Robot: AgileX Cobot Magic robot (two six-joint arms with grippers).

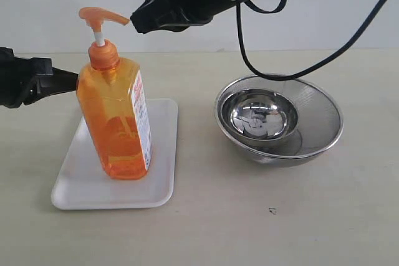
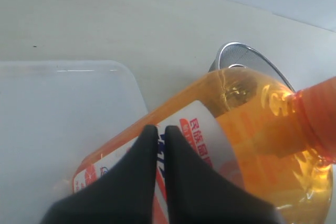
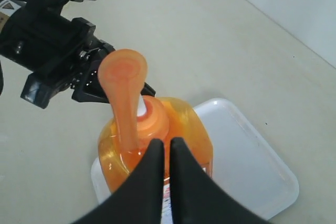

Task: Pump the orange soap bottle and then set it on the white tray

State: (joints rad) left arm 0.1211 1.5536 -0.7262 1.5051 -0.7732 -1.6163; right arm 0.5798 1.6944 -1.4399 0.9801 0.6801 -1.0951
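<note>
The orange soap bottle (image 1: 115,116) stands upright on the white tray (image 1: 159,182), its pump head (image 1: 100,15) raised on the white stem. My left gripper (image 1: 75,82) comes in from the left at the bottle's shoulder, tips at its side. In the left wrist view its fingers (image 2: 161,129) are shut together with nothing between them, and the label of the bottle (image 2: 252,129) lies just beyond. My right gripper (image 1: 134,22) hovers level with the pump's nozzle, just right of it. It is shut and empty (image 3: 167,142) over the bottle (image 3: 189,124).
A round steel bowl (image 1: 262,113) sits inside a wire-mesh strainer bowl (image 1: 318,132) to the right of the tray. A black cable (image 1: 249,54) hangs from the right arm above the bowls. The left arm (image 3: 52,45) shows to the left of the bottle.
</note>
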